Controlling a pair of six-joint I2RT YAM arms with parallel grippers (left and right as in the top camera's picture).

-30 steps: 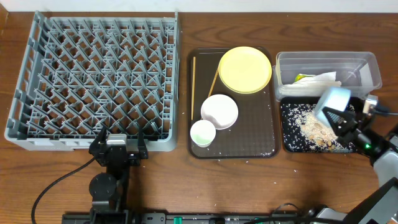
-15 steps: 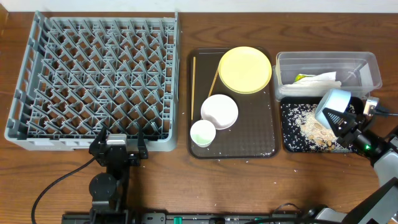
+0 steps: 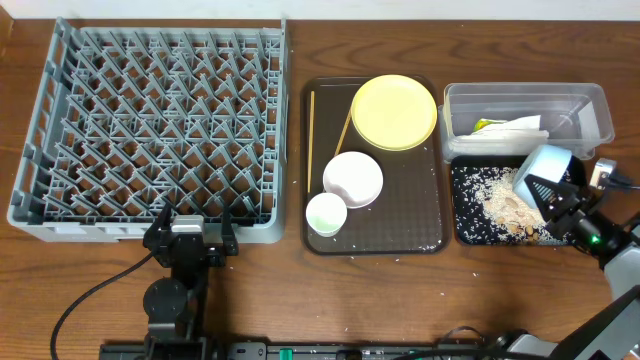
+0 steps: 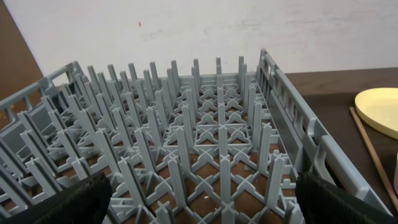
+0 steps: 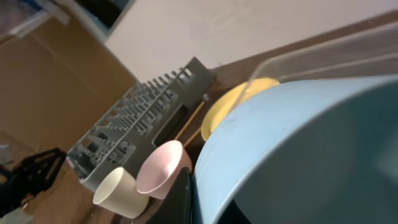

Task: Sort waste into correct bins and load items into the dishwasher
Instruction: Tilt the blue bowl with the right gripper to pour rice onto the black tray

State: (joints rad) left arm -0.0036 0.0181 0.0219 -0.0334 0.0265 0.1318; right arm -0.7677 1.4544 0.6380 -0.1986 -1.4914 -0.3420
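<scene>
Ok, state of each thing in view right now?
light blue bowl: tipped, held over the black tray
black tray: holds rice crumbs
clear tub: holds the napkin
dish rack: nothing loaded
yellow plate: flat on the brown tray
white bowl: upright on that tray
cup: upright beside the white bowl
chopsticks: lying apart on the brown tray
left fingers: open
right fingers: shut on the light blue bowl

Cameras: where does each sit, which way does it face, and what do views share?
Overhead: above the table, looking down on rack, brown tray, tub and black tray; both arms at the bottom, right gripper holding the blue bowl.
Left wrist: low at the rack's near edge, facing the wall; its fingers in both lower corners.
Right wrist: behind the blue bowl, facing cup, white bowl and rack; fingers mostly hidden.
Shared: rack and plate appear in all three.
</scene>
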